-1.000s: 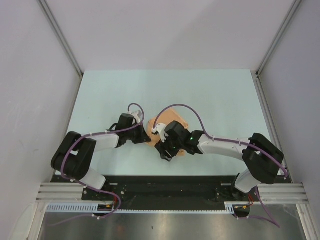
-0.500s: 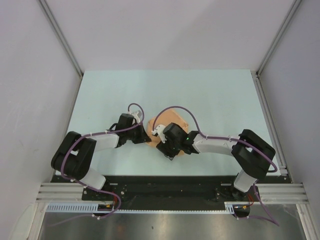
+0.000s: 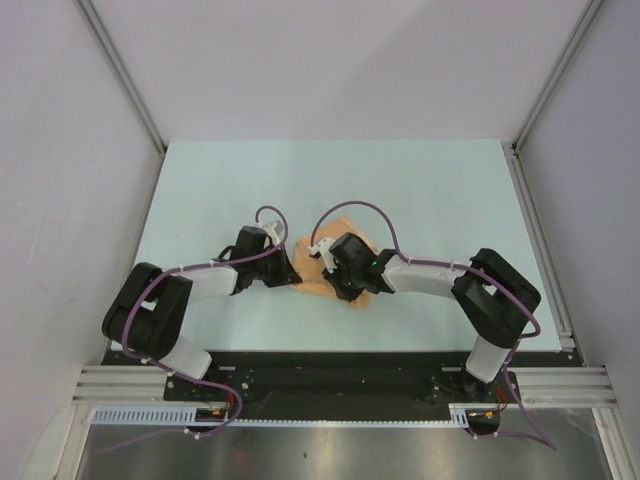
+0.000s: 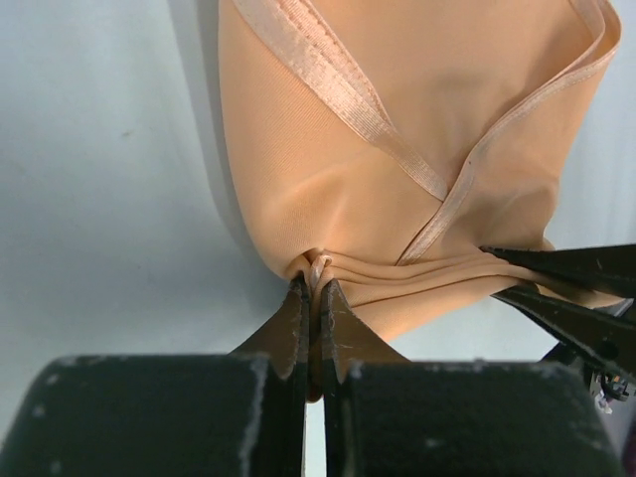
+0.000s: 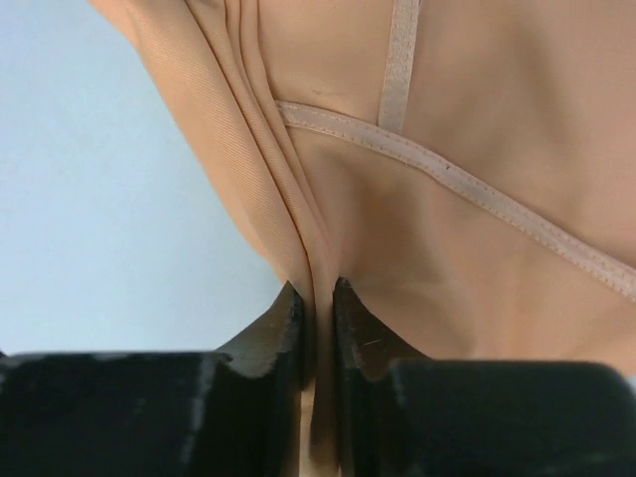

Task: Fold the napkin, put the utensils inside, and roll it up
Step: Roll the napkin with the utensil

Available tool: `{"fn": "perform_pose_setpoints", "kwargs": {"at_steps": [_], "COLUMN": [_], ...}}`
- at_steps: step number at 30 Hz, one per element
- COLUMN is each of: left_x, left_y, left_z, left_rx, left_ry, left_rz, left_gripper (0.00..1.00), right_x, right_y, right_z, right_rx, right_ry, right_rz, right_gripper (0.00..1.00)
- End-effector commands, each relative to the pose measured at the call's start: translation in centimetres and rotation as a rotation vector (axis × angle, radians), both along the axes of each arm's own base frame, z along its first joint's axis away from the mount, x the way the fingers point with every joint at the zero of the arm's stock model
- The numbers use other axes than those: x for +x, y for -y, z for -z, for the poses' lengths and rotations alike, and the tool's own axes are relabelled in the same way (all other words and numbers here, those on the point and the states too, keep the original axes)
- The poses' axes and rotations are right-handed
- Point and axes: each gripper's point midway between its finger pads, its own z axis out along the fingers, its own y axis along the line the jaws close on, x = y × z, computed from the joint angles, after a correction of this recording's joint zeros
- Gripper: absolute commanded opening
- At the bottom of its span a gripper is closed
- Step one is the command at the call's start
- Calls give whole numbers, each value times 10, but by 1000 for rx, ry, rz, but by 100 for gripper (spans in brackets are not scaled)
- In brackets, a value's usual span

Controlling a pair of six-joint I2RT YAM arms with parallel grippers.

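— How much has been done?
— The napkin [image 4: 397, 99], bunched on the table [image 3: 420, 190], is pinched by the left gripper [image 4: 312, 290] and the right gripper [image 5: 316, 298], both closed on gathered cloth. Folding is judged unfinished.
— The fork?
— None can be seen; placing and rolling are left.

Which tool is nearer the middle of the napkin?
Right. The right tool sits over the middle of the napkin, shut on a fold there; the left tool pinches its left edge.
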Motion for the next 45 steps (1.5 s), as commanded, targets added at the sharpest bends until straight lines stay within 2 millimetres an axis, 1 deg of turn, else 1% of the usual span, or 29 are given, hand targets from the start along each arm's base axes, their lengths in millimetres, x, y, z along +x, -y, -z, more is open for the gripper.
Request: {"fn": "perform_pose_setpoints", "kwargs": {"at_steps": [1,2,3,4,6,7,8,10,11,13,14,15,17,18,21,23,27,31,35,38,39,41,42,43,44,45], "left_x": [11,12,17,20,26,32,35,40,40,35,34,27,21,13,1,-4,-9,-6,-7,-8,-9,-9,-9,-10,-9,-10], "left_y": [-1,-1,-1,-4,-7,-12,-15,-23,-25,-30,-32,-35,-39,-42,-45,-45,-37,-34,-29,-28,-28,-29,-29,-29,-30,-30], "left_z": [-17,-19,-25,-29,-39,-47,-51,-62,-64,-64,-67,-60,-61,-53,-44,-38,-33,-29,-22,-14,-12,-7,-5,-3,-1,1], "left_rx": [-7,-11,-18,-24,-30,-24,-19,2,12,22,20,25,28,37,36,32,-9,-25,-43,-41,-39,-32,-27,-23,-17,-14], "left_ry": [40,42,62,71,99,129,143,188,200,209,224,209,220,204,190,171,152,149,115,84,78,61,53,45,38,31], "left_rz": [-1,-5,-11,-27,-47,-74,-87,-114,-121,-133,-140,-143,-155,-155,-159,-157,-129,-127,-110,-111,-113,-120,-121,-122,-122,-121], "left_gripper": [2,5,9,22,32,48,56,67,68,71,71,72,72,73,75,75,76,75,71,61,53,44,35,31,23,19], "right_x": [-46,-50,-59,-60,-70,-73,-72,-76,-78,-78,-78,-78,-79,-76,-76,-75,-71,-68,-64,-63,-62,-60,-60,-59,-59,-58], "right_y": [11,9,3,2,-4,-5,-6,-10,-12,-15,-17,-17,-19,-18,-19,-21,-21,-20,-20,-19,-19,-19,-19,-19,-20,-20], "right_z": [34,33,31,30,26,29,27,27,22,22,21,21,22,23,28,27,36,39,40,41,41,41,40,39,38,36], "right_rx": [-27,-8,32,55,94,95,108,136,166,191,218,233,270,283,310,339,344,340,339,337,337,337,335,335,338,337], "right_ry": [-272,-311,-375,-410,-494,-529,-554,-617,-655,-690,-722,-745,-794,-804,-846,-876,-907,-917,-914,-911,-906,-904,-904,-898,-893,-890], "right_rz": [-36,-24,-47,-44,-56,-58,-51,-56,-58,-61,-65,-56,-62,-53,-58,-69,-52,-45,-37,-31,-32,-31,-30,-32,-35,-34], "right_gripper": [11,10,6,5,2,2,1,0,0,0,0,0,0,0,0,0,0,0,0,0,0,0,0,0,0,1]}}
